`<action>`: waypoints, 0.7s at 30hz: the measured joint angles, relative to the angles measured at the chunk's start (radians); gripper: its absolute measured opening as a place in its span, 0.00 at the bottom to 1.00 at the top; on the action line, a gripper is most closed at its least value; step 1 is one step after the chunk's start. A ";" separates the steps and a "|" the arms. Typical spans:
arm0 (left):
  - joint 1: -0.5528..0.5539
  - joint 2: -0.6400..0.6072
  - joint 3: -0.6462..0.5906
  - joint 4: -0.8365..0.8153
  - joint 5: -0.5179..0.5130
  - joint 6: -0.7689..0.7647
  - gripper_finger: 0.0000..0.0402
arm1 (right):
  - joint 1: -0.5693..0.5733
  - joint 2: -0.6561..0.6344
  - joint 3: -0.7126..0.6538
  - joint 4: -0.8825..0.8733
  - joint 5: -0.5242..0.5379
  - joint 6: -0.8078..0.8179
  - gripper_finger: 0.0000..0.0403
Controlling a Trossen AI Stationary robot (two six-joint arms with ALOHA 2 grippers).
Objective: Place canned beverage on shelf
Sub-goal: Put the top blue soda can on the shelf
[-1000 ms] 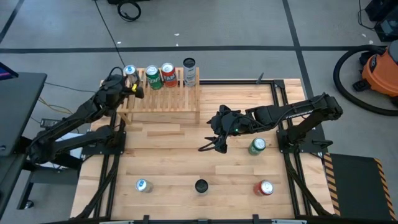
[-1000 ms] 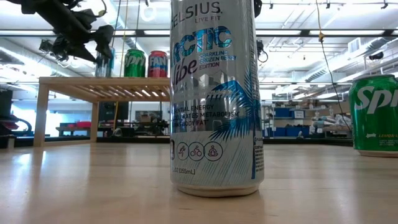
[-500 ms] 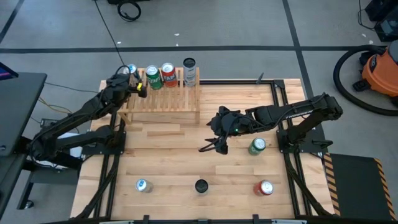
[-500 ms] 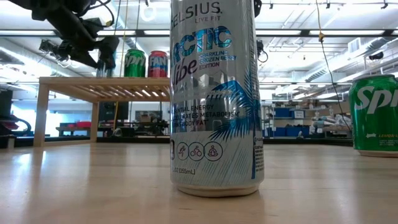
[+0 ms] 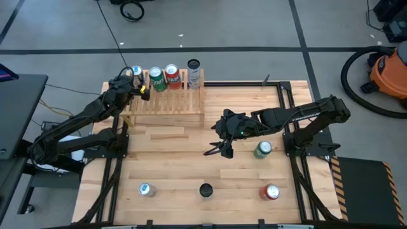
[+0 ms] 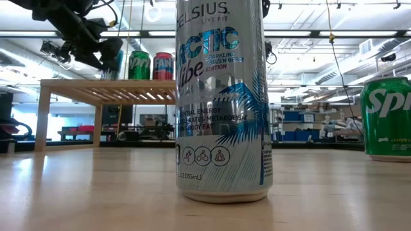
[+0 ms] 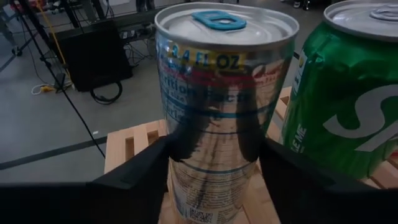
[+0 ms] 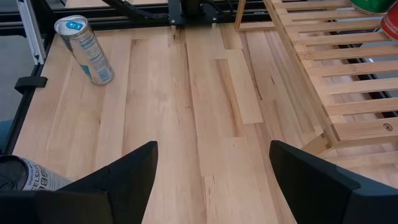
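My left gripper [image 5: 134,79] is closing on a silver can with a blue tab [image 7: 221,93] at the far-left end of the light-wood slatted shelf [image 5: 168,105]. The can stands upright over the slats [image 7: 134,140], close beside a green can [image 7: 348,99]. In the low view the can [image 6: 114,64] has its base at the level of the shelf top [image 6: 109,90]; whether it rests there I cannot tell. My right gripper [image 5: 217,149] hangs open and empty over the middle of the table, also seen in its wrist view [image 8: 211,162]. My left gripper has the silver can's side wall, at about mid-height [image 7: 186,149], between its two fingers [image 7: 143,168], one on each side. The fingers come about level from the table's left and near side. The can stays upright.
On the shelf stand the green can [image 5: 156,79], a red can [image 5: 172,76] and a dark-topped can [image 5: 194,66]. On the table stand a green can [image 5: 262,149], a red can [image 5: 271,192], a tall silver-blue can [image 6: 221,102] and another silver can [image 5: 145,189].
My left gripper has closed further around the silver can, which stays upright. The right arm has kept still.
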 joint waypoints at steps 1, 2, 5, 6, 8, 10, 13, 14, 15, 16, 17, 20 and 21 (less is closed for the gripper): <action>0.000 0.000 0.000 0.000 0.000 0.000 0.55 | 0.000 0.000 0.000 0.000 0.000 0.000 0.79; 0.000 -0.002 0.000 0.000 0.001 0.001 0.52 | 0.000 0.000 0.000 0.000 0.000 0.000 0.79; 0.000 -0.017 0.000 -0.004 0.005 0.011 0.48 | 0.000 0.000 0.000 0.000 0.000 0.000 0.79; 0.000 -0.025 0.000 -0.008 0.008 0.011 0.47 | 0.000 0.000 0.000 0.000 0.000 0.000 0.79; 0.000 -0.045 -0.001 -0.013 0.027 0.011 0.47 | 0.000 0.000 0.000 0.000 0.000 0.000 0.79; -0.001 -0.065 -0.001 -0.013 0.059 0.007 0.47 | 0.000 0.000 0.000 0.000 0.000 0.000 0.79; -0.002 -0.086 -0.001 -0.017 0.072 0.000 0.47 | 0.000 0.000 0.000 0.000 -0.001 0.000 0.79; -0.001 -0.090 -0.001 -0.023 0.068 -0.001 0.47 | 0.000 0.000 0.000 0.000 -0.001 0.000 0.79; -0.001 -0.094 -0.001 -0.035 0.066 -0.001 0.46 | 0.000 0.000 0.000 0.000 -0.001 0.000 0.79; 0.000 -0.094 -0.001 -0.045 0.063 -0.001 0.45 | 0.000 0.000 0.000 0.000 -0.001 0.000 0.79; 0.000 -0.093 -0.001 -0.052 0.064 -0.004 0.45 | 0.000 0.000 0.000 0.000 -0.001 0.000 0.79; -0.001 -0.093 -0.001 -0.074 0.063 -0.009 0.42 | 0.000 0.000 0.000 0.000 -0.001 0.000 0.79; -0.001 -0.093 -0.001 -0.080 0.062 -0.011 0.42 | 0.000 0.000 0.000 0.000 -0.001 0.000 0.79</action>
